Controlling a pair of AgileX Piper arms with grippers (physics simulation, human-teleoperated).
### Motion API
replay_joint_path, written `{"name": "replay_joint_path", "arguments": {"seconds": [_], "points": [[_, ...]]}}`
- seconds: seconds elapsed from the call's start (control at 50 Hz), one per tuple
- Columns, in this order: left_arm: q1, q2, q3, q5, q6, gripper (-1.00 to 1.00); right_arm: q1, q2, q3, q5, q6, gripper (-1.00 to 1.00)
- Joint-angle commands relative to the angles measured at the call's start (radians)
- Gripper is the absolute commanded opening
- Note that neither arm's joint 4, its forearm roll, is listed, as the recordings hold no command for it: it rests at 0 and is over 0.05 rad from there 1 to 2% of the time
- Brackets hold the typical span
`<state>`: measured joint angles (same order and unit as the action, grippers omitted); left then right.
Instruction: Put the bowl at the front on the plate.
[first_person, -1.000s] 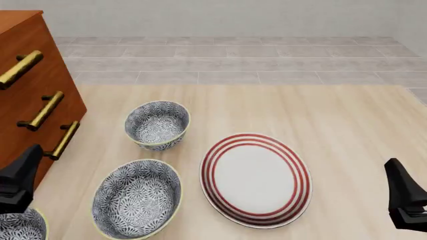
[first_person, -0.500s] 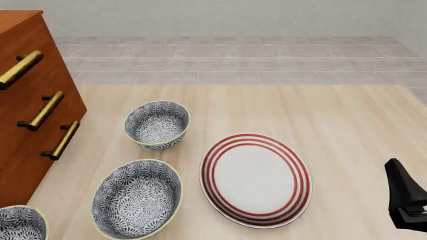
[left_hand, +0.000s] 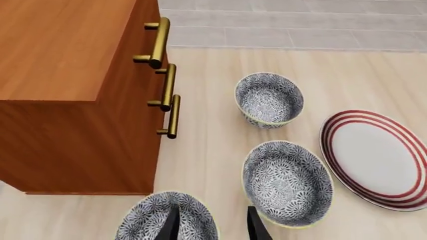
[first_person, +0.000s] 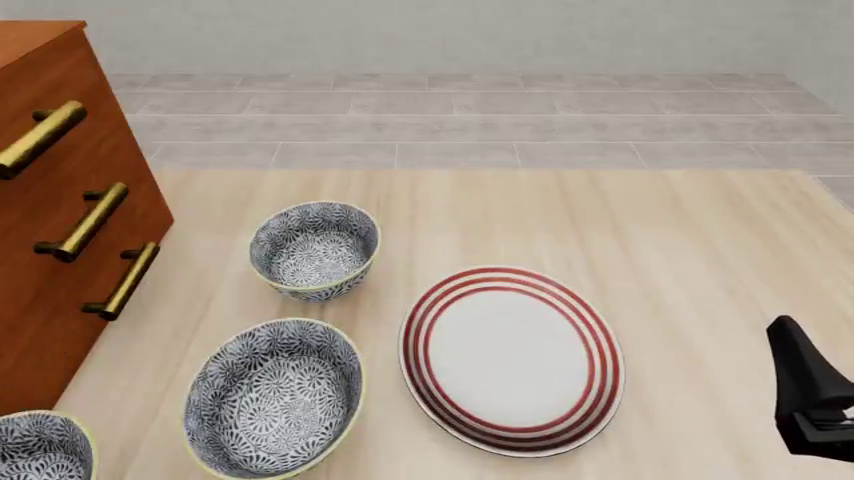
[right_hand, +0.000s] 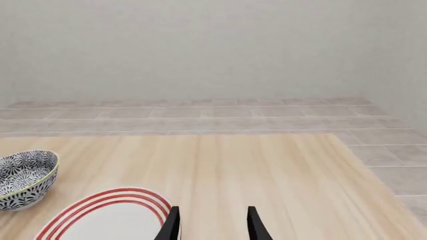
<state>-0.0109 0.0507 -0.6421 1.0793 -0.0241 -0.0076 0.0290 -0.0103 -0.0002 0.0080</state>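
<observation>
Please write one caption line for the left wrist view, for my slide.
Open left gripper above deep blue-and-white floral ceramic bowl, beside wooden drawer cabinet.

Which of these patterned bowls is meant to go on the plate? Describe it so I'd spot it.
Start at the wooden drawer cabinet on the left of the table. The bowl sits by its near corner. Of three blue-and-white bowls it lies closest to the table's near edge, nearer than the wide shallow bowl and the other deep bowl beyond.

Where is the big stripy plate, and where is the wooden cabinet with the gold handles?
plate (first_person: 514, 358), front view, on its bare white middle.
cabinet (left_hand: 63, 60), left wrist view, on its flat wooden top.
</observation>
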Motion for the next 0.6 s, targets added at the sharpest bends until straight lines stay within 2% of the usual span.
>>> {"name": "replay_joint_path", "arguments": {"seconds": [0.02, 0.12, 0.36, 0.6], "points": [[0.001, 0.025, -0.005, 0.082, -0.014, 1.0, -0.004, 0.014, 0.006, -0.018, 0.007, 1.0], [0.01, 0.041, 0.003, 0.083, -0.022, 1.0, -0.01, 0.012, 0.003, -0.013, 0.014, 1.0], [0.064, 0.06, 0.102, 0.021, -0.002, 1.0, -0.014, -0.001, 0.005, -0.006, 0.021, 1.0], [0.063, 0.095, 0.218, -0.082, -0.037, 1.0, -0.013, -0.007, 0.005, 0.001, 0.017, 1.0]]}}
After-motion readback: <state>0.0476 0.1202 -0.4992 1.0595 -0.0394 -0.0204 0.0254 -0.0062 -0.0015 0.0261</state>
